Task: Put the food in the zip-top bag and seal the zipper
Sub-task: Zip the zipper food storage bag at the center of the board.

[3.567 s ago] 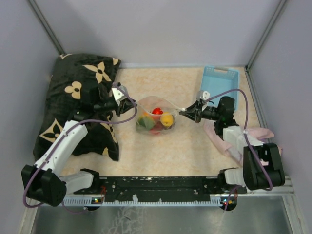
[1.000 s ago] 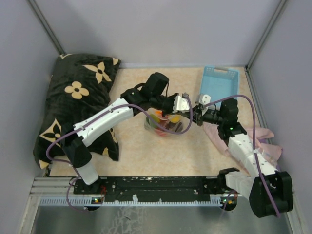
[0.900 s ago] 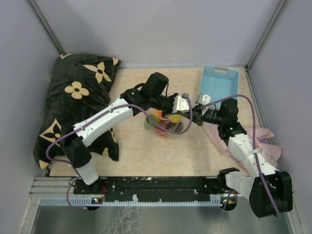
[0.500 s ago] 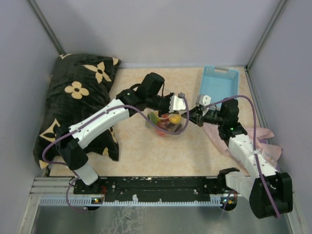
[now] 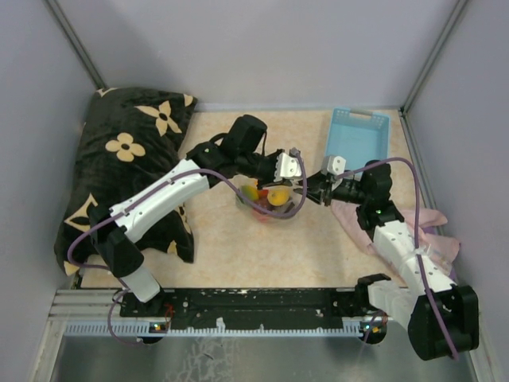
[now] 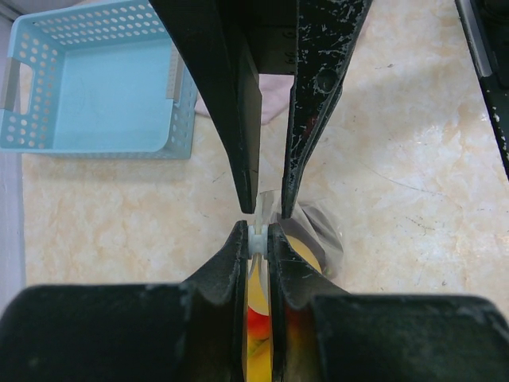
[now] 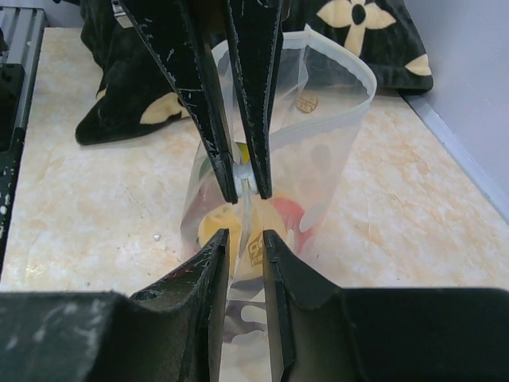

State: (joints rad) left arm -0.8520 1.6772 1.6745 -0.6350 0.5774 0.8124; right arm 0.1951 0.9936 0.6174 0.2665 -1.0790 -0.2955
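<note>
The zip-top bag (image 5: 266, 211) stands on the table with the food (image 5: 274, 193) inside: yellow, red and green pieces. My left gripper (image 5: 301, 177) is shut on the white zipper (image 6: 258, 235) at the bag's top edge. It also shows in the right wrist view (image 7: 245, 183). My right gripper (image 5: 312, 191) faces it, its jaws narrowly apart on either side of the bag's edge (image 7: 244, 235). Beyond the left pinch the bag's mouth (image 7: 362, 76) still gapes in a loop. Yellow food (image 7: 211, 227) and red food (image 7: 296, 213) show through the plastic.
A light blue basket (image 5: 358, 135) stands at the back right and shows in the left wrist view (image 6: 95, 87). A pink cloth (image 5: 433, 216) lies under the right arm. A black floral pillow (image 5: 127, 151) fills the left side, with the left arm over its edge.
The left arm swung across from the bag's left corner to its right end. In the last second the left gripper and the bag shifted slightly left.
</note>
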